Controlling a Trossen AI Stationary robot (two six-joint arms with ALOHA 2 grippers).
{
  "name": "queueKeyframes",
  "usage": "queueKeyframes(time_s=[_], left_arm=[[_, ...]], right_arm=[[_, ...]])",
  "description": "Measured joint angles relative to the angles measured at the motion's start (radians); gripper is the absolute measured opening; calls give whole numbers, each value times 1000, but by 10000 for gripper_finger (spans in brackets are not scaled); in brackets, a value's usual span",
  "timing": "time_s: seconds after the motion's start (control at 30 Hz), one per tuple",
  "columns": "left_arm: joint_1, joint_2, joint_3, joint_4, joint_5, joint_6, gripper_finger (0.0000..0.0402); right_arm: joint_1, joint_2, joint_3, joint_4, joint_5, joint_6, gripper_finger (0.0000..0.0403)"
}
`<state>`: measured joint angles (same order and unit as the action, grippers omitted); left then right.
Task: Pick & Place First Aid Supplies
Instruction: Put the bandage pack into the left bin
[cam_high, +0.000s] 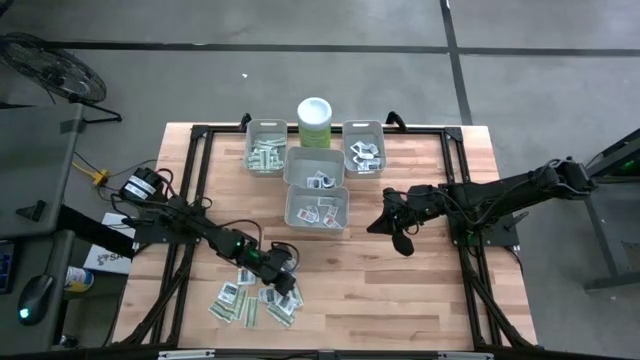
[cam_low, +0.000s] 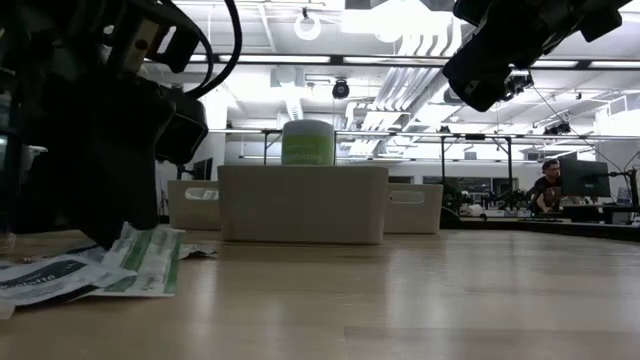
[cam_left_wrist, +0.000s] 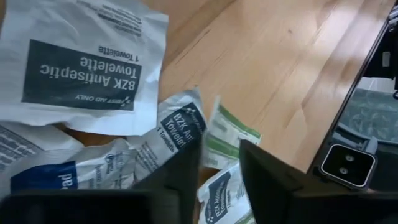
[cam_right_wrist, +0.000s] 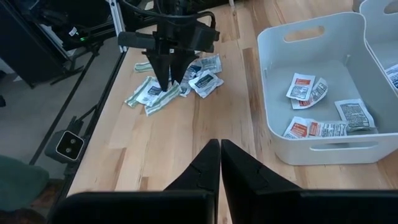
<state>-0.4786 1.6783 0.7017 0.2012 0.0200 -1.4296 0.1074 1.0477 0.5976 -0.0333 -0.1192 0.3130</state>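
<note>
While most of the packets (cam_high: 255, 296) lie in a loose heap at the lower left of the overhead picture, on the near part of the wooden worktop (cam_high: 400, 290), the left hand (cam_high: 283, 283) is lowered onto the heap's right edge, apparently so it can single out one packet. Its own camera shows the two dark fingers (cam_left_wrist: 180, 174) slightly spread, with a narrow green-and-white strip (cam_left_wrist: 225, 134) lying between their tips; whether they touch it I cannot tell. That strip's long axis runs diagonally in the wrist picture, from the gap between the fingers up toward the centre. A large white towelette packet (cam_left_wrist: 87, 65) fills the upper left there, its print upside down to the camera, and other packets overlap at mixed angles, so the heap has no common direction. Four grey bins (cam_high: 316, 168) sit at upper centre of the overhead picture, beside a pale green canister (cam_high: 315, 122); each holds already sorted packets, which suggests the heap is being emptied into them by kind. The nearest bin (cam_right_wrist: 323, 93), seen from the right wrist, holds several small white packets with red print. The right hand (cam_high: 400, 238) hangs above the worktop right of centre, clear of everything, its fingers (cam_right_wrist: 202, 165) pressed together and holding nothing, probably waiting.
</note>
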Motion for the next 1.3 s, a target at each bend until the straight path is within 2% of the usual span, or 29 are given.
queueKeyframes(time_s=[0.17, 0.23, 0.47, 0.67, 0.93, 1.03, 1.3], left_arm=[[0, 0, 0, 4, 0, -8, 28], [0, 0, 0, 12, 0, -8, 8], [0, -16, 14, 41, 23, 2, 3], [1, -93, 37, 23, 5, 44, 2], [0, -258, 38, -138, -31, 70, 1], [0, -329, 38, -249, -88, 71, 1], [0, -504, 38, -486, -364, 39, 0]], right_arm=[[0, 0, 0, 0, 0, 0, 7], [0, 0, 0, 0, 0, 0, 5], [0, 0, 0, 0, 0, 0, 7], [0, 0, 0, 1, 0, 0, 8], [0, 0, 0, 1, 0, 0, 5], [0, 0, 0, 0, 0, 0, 5], [0, 0, 0, 0, 0, 0, 6]])
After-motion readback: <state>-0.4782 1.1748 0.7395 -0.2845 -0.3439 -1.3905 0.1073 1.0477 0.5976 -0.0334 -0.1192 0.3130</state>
